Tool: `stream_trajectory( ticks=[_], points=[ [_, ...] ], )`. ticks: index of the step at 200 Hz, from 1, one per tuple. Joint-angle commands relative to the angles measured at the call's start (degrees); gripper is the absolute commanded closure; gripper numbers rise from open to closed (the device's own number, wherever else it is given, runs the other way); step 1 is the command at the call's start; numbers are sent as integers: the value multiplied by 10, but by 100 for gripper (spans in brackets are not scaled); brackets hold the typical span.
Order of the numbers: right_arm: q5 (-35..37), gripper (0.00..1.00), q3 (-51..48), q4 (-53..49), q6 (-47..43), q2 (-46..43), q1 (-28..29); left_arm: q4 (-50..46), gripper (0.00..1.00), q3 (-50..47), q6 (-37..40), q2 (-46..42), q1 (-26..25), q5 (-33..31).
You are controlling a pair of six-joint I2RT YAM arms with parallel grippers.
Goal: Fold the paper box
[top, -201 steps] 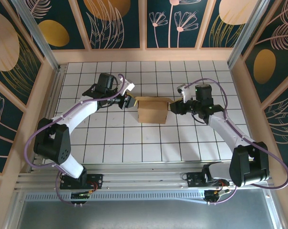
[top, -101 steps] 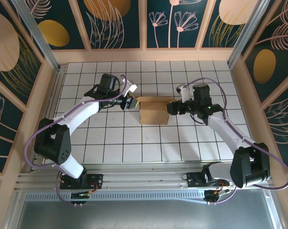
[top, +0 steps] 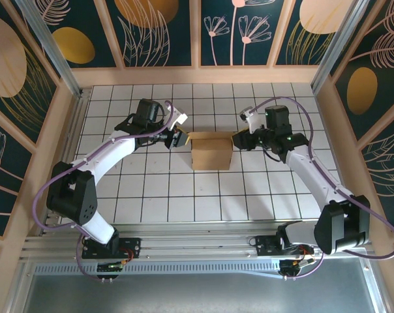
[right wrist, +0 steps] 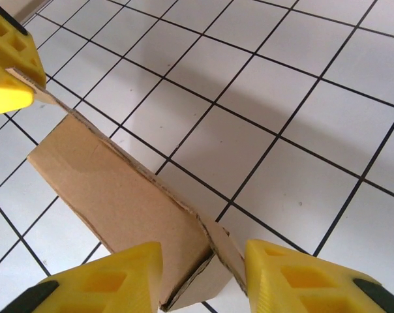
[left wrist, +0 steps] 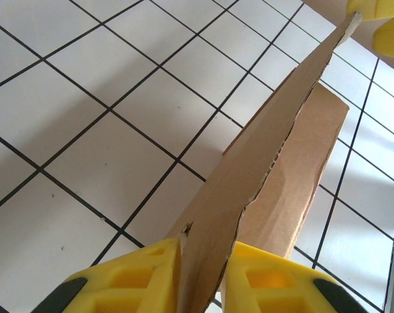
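Across the tiled tabletop (top: 151, 195) the layout is much as it was a second ago. The change is mainly in the right arm (top: 314, 173), which is now carried a little further toward the back wall.

The paper box (top: 212, 155) is held half formed above the tabletop between the two sets of fingers. It is found shifted slightly toward the right fingers since a second ago. Its long flap (left wrist: 262, 156) is stretched from the left fingers across to the right fingers, along the box's far top edge. It is not yet folded down.

The left fingers (left wrist: 138, 277) are clamped on their own end of that flap. The cardboard is pinched edge-on between them with no gap, and that hold is slightly tighter.

The right fingers (right wrist: 301, 274) are set astride the box's end corner, where a small tab stands loose just inside one finger. The space between them is filled by cardboard. Whether it is squeezed or merely bracketed cannot be told.

It is judged that the right side has just been re-seated for a fresh hold. The flap is probably being readied for creasing, and the fold itself is not yet made.
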Motion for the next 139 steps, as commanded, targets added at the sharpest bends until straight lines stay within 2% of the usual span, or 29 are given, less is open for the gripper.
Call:
stream_trajectory(
  ticks=[1,82,118,139],
  points=[
    [-19,62,22,-30,-21,11,1,-8,77,14,13,8,-3,2],
    [-13,68,10,-18,-2,12,1,-8,81,12,6,12,-4,6],
    [13,82,12,-19,20,15,3,-7,83,12,6,12,-5,7],
    [24,86,11,-10,31,11,19,-4,84,12,6,12,-7,6]
  ],
)
